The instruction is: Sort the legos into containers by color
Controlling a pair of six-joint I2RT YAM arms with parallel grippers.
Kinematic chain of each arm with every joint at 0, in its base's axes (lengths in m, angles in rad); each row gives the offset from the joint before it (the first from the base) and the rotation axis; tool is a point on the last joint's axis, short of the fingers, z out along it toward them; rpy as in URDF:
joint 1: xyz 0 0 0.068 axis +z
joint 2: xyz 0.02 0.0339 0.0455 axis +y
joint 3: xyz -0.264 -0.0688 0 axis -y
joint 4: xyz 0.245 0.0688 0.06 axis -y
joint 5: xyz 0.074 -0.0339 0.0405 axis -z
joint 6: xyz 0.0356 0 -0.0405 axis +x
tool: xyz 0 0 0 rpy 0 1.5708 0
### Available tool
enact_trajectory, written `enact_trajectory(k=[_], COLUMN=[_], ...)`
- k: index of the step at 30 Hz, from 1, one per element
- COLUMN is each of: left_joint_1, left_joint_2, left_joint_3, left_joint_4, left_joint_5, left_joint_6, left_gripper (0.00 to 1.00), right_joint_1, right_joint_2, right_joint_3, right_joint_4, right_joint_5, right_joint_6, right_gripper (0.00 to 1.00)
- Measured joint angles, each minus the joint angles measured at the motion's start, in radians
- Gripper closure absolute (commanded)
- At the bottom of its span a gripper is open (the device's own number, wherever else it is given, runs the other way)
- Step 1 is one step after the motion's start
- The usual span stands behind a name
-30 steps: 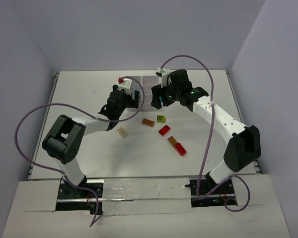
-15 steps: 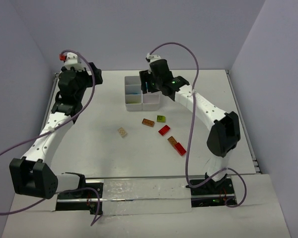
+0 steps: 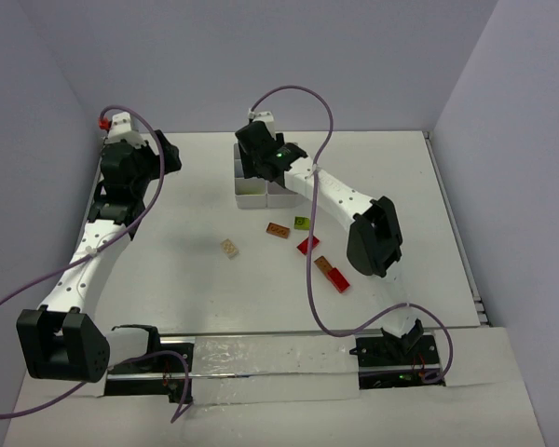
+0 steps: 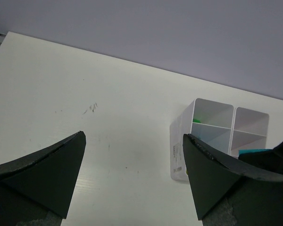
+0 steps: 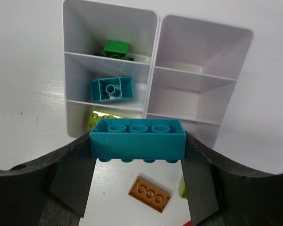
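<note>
Cyan brick [image 5: 137, 139] held just short of its compartment

White table [image 3: 168, 223]: carries the white tray [image 5: 155, 47], which fills the upper half of the right wrist view, two columns of three compartments.

Right gripper [image 5: 137, 143]: closed onto the cyan brick, one finger against each end, studs down.

Left gripper [image 4: 132, 141]: jaws wide apart, nothing between them. It sits at the upper left of the top view, well apart from the tray, so the right arm is nearer by far.

Governing relation: the held brick's long axis runs left to right across the frame. It covers part of the lower-left compartment, where a lime brick [image 5: 101, 116] shows. The second cyan brick [image 5: 112, 88] lies one compartment higher in the frame, below the green brick [image 5: 116, 48].

Judgement: the gripper should advance up-frame by one compartment before release.
</note>
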Motion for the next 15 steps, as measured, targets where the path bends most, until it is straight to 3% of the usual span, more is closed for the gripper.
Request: enact_trajectory(k=[4,15], left_joint_1=[0.004,0.013], left_joint_2=[0.000,0.000], left_joint_3=[-0.001,-0.013], left_joint_4=[-0.004,-0.047], left_joint_5=[0.001,0.018], left_joint_6=[-0.008,-0.047], left_gripper=[0.06,0.05], right_joint_1=[0.002,0.007], right_joint_2=[0.054,0.122], right_joint_3=[0.048,0.086], right_joint_4=[-0.006,-0.005], right_joint_5=[0.022,0.034], right_joint_6=[0.003,-0.005], right_gripper=[0.94,0.91])
